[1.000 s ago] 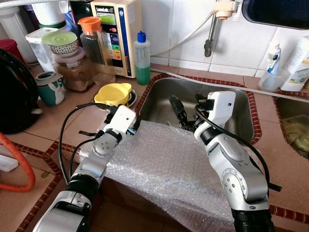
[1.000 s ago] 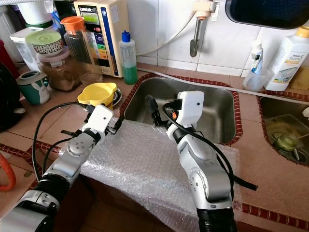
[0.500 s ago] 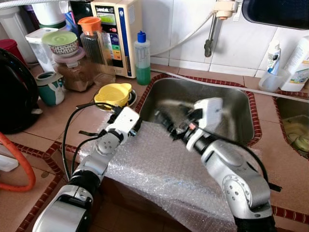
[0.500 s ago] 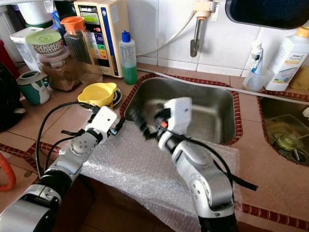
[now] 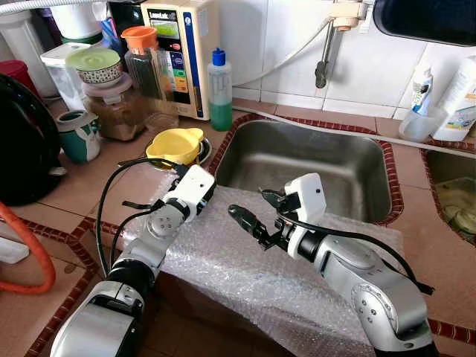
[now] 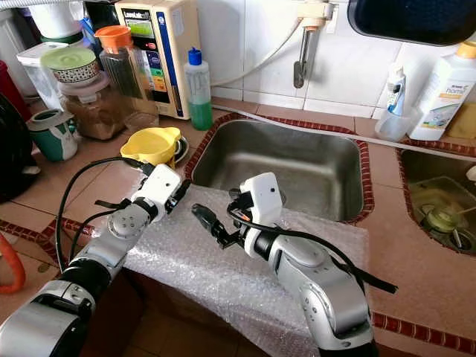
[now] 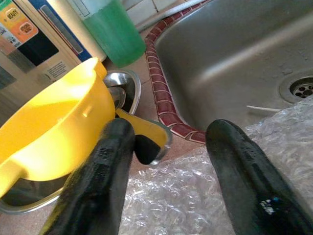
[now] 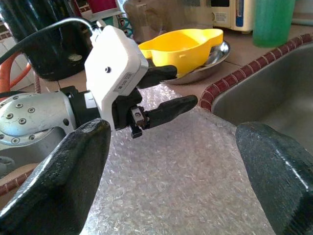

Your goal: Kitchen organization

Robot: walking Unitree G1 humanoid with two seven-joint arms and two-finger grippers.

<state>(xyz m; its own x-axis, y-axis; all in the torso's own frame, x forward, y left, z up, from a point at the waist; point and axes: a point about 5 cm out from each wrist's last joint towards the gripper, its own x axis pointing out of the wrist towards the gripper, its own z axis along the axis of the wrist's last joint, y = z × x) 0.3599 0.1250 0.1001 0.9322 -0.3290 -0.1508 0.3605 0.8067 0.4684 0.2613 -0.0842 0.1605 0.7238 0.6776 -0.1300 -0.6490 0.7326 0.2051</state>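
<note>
Both grippers empty, fingers spread: my left gripper (image 5: 210,191) and right gripper (image 5: 251,216) hovered facing over the bubble wrap (image 5: 245,260), likely to gather it beside the sink (image 5: 312,160).

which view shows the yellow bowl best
The left wrist view: the yellow bowl looms close to the left of the left gripper's open fingers, sitting in a metal dish. The eye views show it small beside the sink; the right wrist view shows it behind the left gripper.
</note>
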